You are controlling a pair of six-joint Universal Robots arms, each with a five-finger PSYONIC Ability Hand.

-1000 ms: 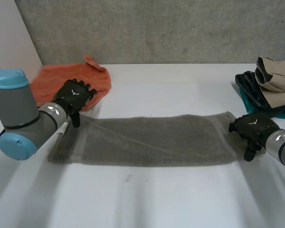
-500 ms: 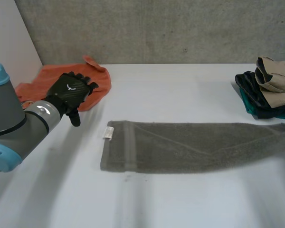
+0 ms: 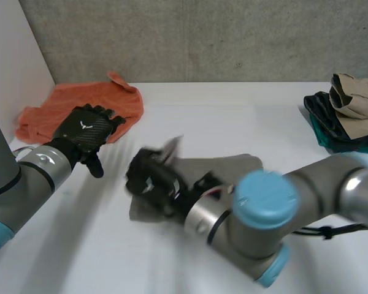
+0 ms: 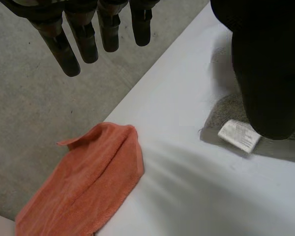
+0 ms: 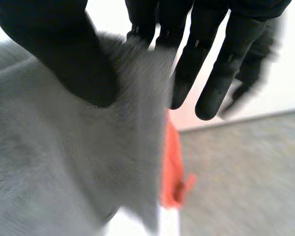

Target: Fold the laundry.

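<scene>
Grey towel (image 3: pixel 228 166), mid-tabletop (image 3: pixel 245 113), one end pinched between thumb and fingers of right hand (image 3: pixel 149 177) and held over its other end, apparently to halve it; left hand (image 3: pixel 84 130), fingers straight and empty, hovers clear beside orange cloth (image 3: pixel 64 107).

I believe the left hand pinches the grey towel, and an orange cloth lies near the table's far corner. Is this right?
Not quite: the right hand pinches the grey towel between thumb and fingers, as the right wrist view shows. The left hand is open and holds nothing. The orange cloth is as you say.
</scene>
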